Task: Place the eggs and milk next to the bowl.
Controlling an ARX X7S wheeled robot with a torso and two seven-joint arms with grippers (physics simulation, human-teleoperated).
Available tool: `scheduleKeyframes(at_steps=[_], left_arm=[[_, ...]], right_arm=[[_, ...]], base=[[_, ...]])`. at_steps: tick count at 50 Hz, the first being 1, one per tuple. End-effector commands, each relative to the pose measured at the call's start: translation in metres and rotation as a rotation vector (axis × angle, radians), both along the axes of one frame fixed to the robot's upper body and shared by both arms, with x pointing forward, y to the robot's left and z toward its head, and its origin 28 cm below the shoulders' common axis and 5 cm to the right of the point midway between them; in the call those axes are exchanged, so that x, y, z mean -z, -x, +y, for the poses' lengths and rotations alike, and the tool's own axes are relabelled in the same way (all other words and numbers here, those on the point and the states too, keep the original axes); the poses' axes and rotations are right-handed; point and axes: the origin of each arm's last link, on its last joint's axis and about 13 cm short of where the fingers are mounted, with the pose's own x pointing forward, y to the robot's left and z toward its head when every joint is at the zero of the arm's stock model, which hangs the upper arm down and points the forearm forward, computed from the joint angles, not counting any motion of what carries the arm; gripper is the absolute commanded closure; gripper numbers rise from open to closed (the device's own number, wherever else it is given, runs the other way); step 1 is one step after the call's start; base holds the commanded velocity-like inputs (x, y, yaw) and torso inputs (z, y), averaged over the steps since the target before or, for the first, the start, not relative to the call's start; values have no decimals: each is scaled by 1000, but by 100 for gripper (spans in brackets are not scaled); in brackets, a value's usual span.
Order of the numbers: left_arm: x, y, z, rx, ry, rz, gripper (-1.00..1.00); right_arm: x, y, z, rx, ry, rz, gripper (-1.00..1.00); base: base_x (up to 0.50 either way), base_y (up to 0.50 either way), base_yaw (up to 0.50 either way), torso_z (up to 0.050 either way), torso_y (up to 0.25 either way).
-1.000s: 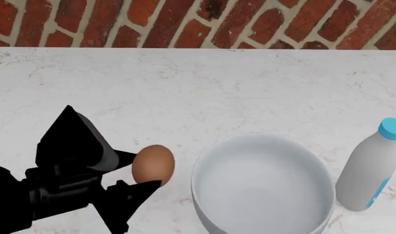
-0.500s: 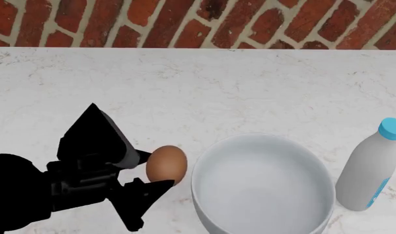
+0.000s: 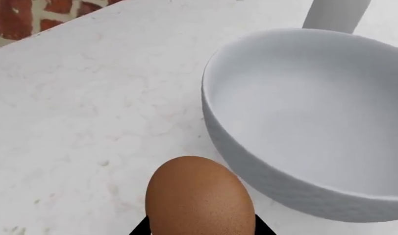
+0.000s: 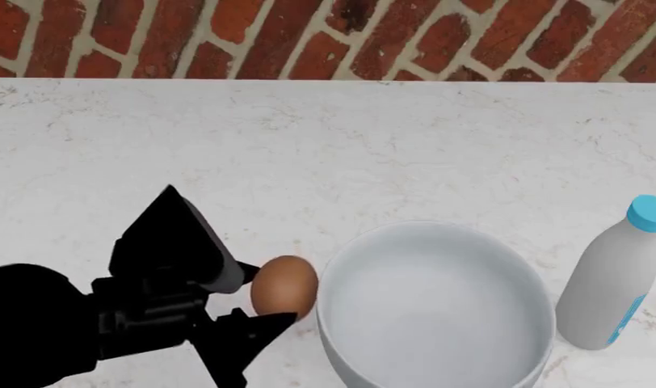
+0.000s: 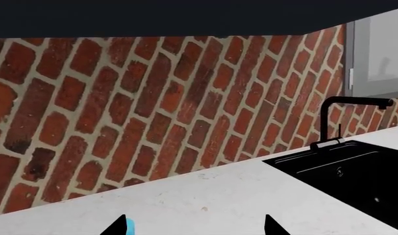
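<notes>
Left gripper (image 4: pixel 266 297), lower left of frame, clamps the egg (image 4: pixel 283 285) just beside the bowl (image 4: pixel 436 234), seemingly not touching.

Left end effector (image 4: pixel 266 297) shifted rightward across the surface (image 4: pixel 328 153), carrying the egg (image 4: pixel 283 285) from well short of the bowl (image 4: pixel 436 303) to just beside its rim.

Matte black, angular left claw (image 4: pixel 261 301)

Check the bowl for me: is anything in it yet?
Empty. The bowl shows only bare white interior in head and left wrist views; the egg is outside its rim, in the left hand.
</notes>
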Motion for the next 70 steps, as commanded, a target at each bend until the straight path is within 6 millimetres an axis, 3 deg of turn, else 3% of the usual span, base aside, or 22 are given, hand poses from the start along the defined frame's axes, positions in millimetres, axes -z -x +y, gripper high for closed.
scheduleKeyframes(at_steps=[1,24,25,52,70], left_arm=[[5,1,-2,-5,4,21,100],[12,-2,0,-25,-1,34,100],[11,-2,0,-26,-8,36,-100],[4,4,5,-31,11,21,-100],[-35,23,17,-46,127,-56,-100]], right_arm=[[0,1,0,0,-1,0,-100],[1,-1,0,-2,-1,1,-100],[1,-1,0,-2,-1,1,-100],[2,2,0,-4,-3,0,-100],[-2,2,2,-13,-2,-8,-100]], base=[[0,0,0,0,0],[0,0,0,0,0],[0,0,0,0,0],[0,0,0,0,0],[0,0,0,0,0]])
